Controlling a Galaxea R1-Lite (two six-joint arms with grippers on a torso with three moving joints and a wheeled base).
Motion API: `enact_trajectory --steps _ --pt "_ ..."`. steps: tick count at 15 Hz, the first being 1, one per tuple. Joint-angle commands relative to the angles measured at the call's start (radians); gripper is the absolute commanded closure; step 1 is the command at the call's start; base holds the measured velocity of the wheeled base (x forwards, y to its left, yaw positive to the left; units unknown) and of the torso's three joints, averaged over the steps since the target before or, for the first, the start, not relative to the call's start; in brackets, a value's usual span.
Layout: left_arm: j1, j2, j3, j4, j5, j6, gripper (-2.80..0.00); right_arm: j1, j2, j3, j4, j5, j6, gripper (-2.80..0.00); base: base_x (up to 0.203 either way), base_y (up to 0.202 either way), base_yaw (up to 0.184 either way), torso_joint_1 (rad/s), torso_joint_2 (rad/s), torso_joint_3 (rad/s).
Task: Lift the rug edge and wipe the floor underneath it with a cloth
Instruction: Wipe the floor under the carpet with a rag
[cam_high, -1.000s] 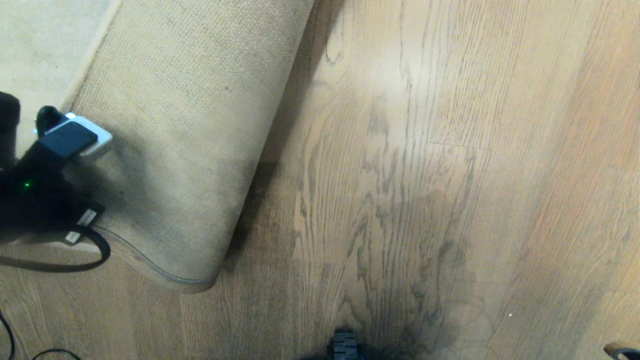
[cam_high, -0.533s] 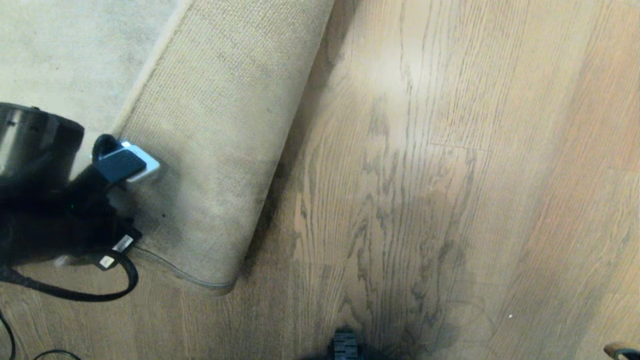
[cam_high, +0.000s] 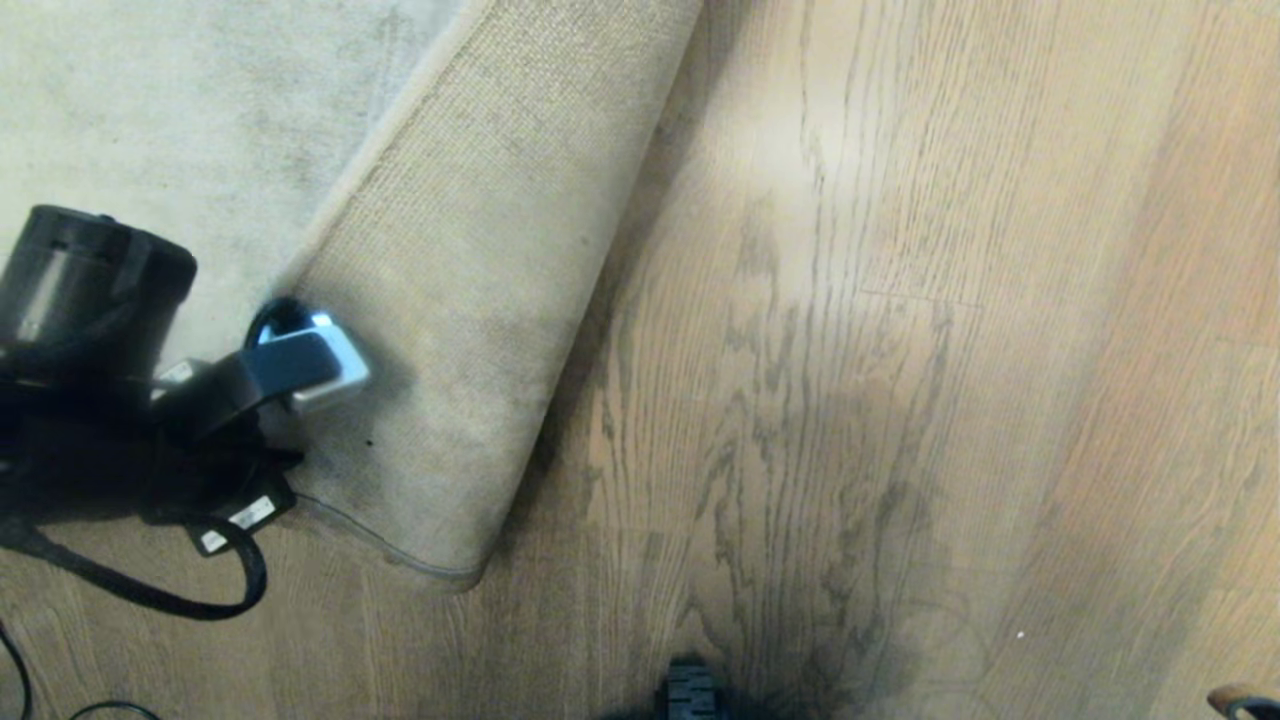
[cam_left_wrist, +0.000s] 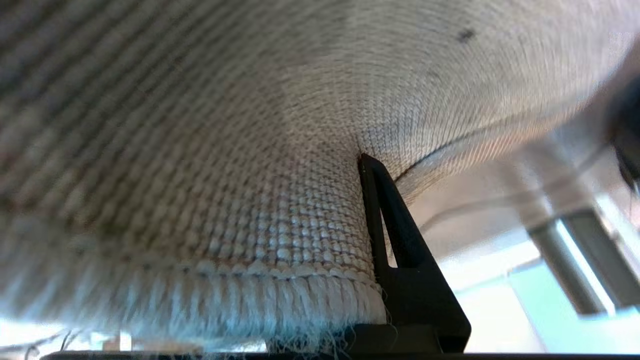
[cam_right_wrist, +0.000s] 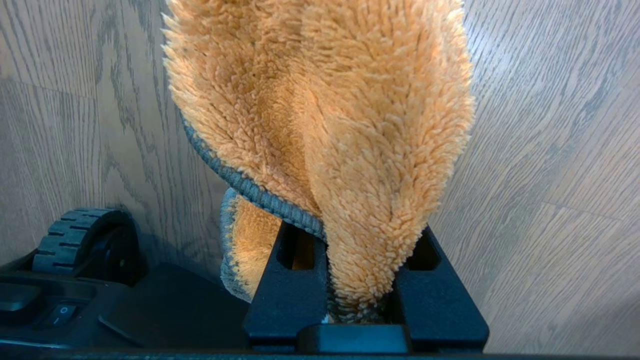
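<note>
The rug edge (cam_high: 470, 300) is folded over, its tan woven backing facing up beside the pale grey pile (cam_high: 150, 120). My left gripper (cam_high: 318, 365) is shut on the rug edge at the flap's left side. In the left wrist view one black finger (cam_left_wrist: 400, 260) presses against the backing and fringe (cam_left_wrist: 250, 300); the other finger is hidden behind the rug. The brown oak floor (cam_high: 900, 350) lies bare to the right of the fold. My right gripper (cam_right_wrist: 360, 235) is outside the head view. It is shut on the orange cloth (cam_right_wrist: 320, 100), which hangs over the floor (cam_right_wrist: 550, 150).
Black cables (cam_high: 200, 590) loop on the floor below the left arm. A ribbed base wheel (cam_high: 690, 690) sits at the near edge and also shows as a wheel (cam_right_wrist: 85, 240) beside the cloth. A dark shadow lies on the planks ahead of it.
My left gripper has carried the rug edge to the right and nearer to me. The folded flap has narrowed and more grey pile shows on the left. The right arm has stayed still.
</note>
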Motion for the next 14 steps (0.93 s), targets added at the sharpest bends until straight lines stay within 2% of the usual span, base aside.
enact_trajectory --steps 1,5,7,8,10,12,14 --pt "-0.021 0.037 0.009 -0.062 -0.018 -0.01 0.0 0.002 0.001 0.0 0.0 0.001 -0.002 0.0 0.0 0.0 0.0 0.0 0.0 0.0" --pt "-0.08 0.08 0.002 -0.096 -0.075 -0.088 0.0 0.0 0.001 0.0 -0.001 0.001 -0.005 0.0 0.0 0.0 0.0 0.0 0.0 0.0" --pt "-0.104 0.081 -0.001 -0.096 -0.116 -0.072 0.0 0.0 0.001 0.0 -0.001 0.001 -0.007 0.0 0.0 0.0 0.0 0.0 0.0 0.0" --pt "-0.108 0.081 -0.005 -0.096 -0.125 -0.04 0.0 0.001 0.001 0.0 -0.001 0.001 -0.007 0.0 0.0 0.0 0.0 0.0 0.0 0.0" --pt "-0.101 0.08 -0.006 -0.124 -0.131 0.067 0.0 0.002 0.001 0.0 0.0 0.001 -0.007 0.0 0.0 0.0 0.0 0.0 0.0 0.0" --pt "-0.094 0.099 0.001 -0.25 -0.139 0.13 0.0 0.002 0.001 0.0 0.0 0.001 -0.005 0.0 0.0 0.0 0.0 0.0 0.0 0.0" --pt "-0.059 0.12 0.0 -0.341 -0.144 0.232 0.0 0.0 0.001 0.0 0.0 0.001 -0.004 0.0 0.0 0.0 0.0 0.0 0.0 0.0"
